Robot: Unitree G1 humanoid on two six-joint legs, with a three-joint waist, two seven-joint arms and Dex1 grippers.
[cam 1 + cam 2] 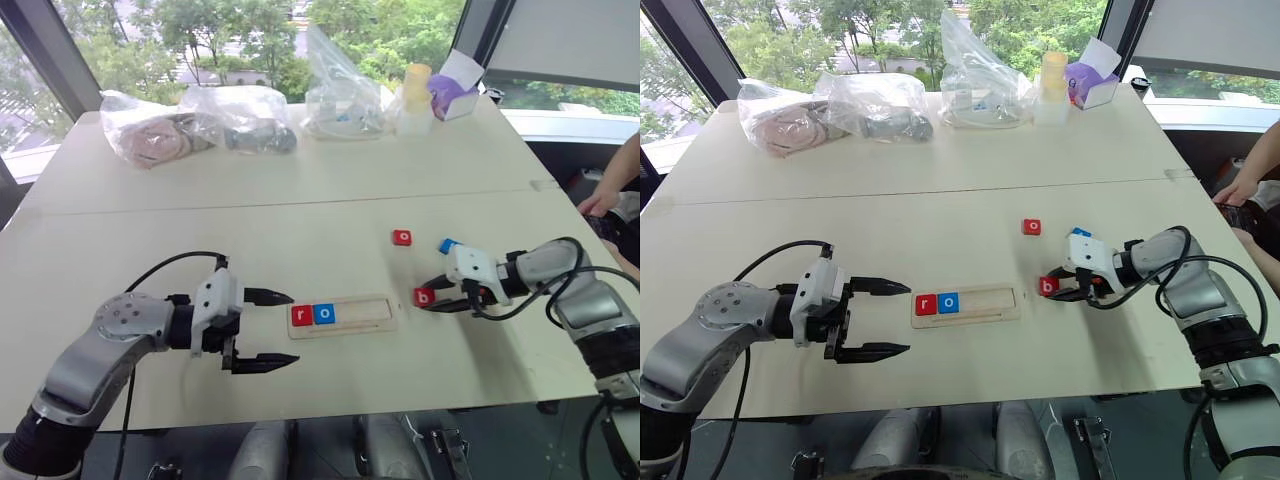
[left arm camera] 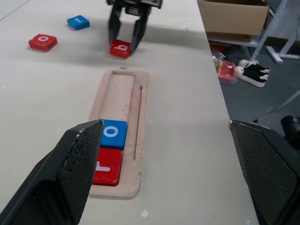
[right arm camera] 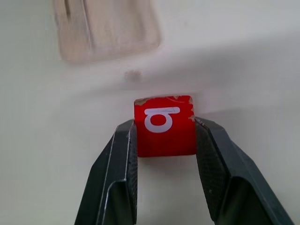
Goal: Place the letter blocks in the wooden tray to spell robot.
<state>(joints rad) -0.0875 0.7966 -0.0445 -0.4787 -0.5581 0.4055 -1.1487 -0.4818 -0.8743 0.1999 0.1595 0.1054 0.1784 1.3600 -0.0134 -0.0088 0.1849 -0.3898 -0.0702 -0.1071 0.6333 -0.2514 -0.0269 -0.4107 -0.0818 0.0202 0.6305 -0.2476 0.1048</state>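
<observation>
Left tool (image 1: 272,329) level just left of the wooden tray (image 1: 343,315), fingers spread wide, holding nothing. In the tray's left end, red "r" block (image 1: 302,316) touching blue "o" block (image 1: 324,313); rest of groove bare. Right of the tray on the worktop (image 1: 300,220), red "b" block (image 3: 165,125) pinched between the closed right tool (image 3: 164,140), angled downward. Beyond, red "o" block (image 1: 401,237) and blue block (image 1: 449,245), letter unreadable, lying loose.

Daylight came through wide windows (image 1: 250,30) with green trees outside. The pale table (image 1: 300,200) stood before them, clear plastic bags (image 1: 200,125) crowding its far edge. A cardboard box (image 2: 234,18) and black shoes (image 2: 253,72) sat on the grey floor (image 2: 267,108).
</observation>
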